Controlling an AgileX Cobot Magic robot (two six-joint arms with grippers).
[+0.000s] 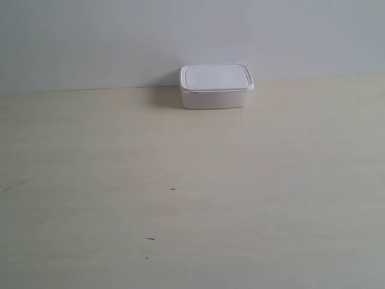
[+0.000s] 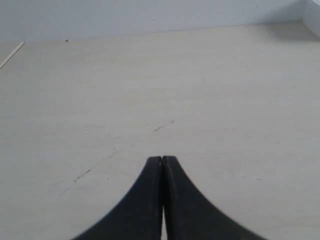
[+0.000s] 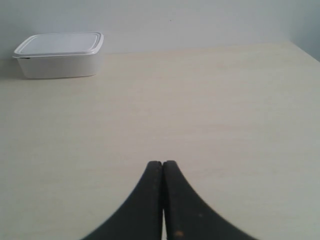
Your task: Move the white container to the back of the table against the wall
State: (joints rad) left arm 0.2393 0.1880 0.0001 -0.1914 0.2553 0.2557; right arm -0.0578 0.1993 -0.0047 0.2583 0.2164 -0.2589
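Observation:
The white container (image 1: 216,86) stands lidded at the back of the pale table (image 1: 192,192), right against the grey-white wall (image 1: 120,36). The right wrist view shows the same container (image 3: 60,55) far off beside the wall. My right gripper (image 3: 163,163) is shut with nothing in it, well away from the box over bare tabletop. My left gripper (image 2: 162,158) is also shut and empty; only a sliver of the container (image 2: 314,17) shows at the edge of that view. Neither arm appears in the exterior view.
A few tiny dark marks (image 1: 173,189) dot the table's front half. The table's side edge (image 3: 305,50) shows in the right wrist view, and a thin pale strip (image 2: 11,55) lies near the wall in the left wrist view.

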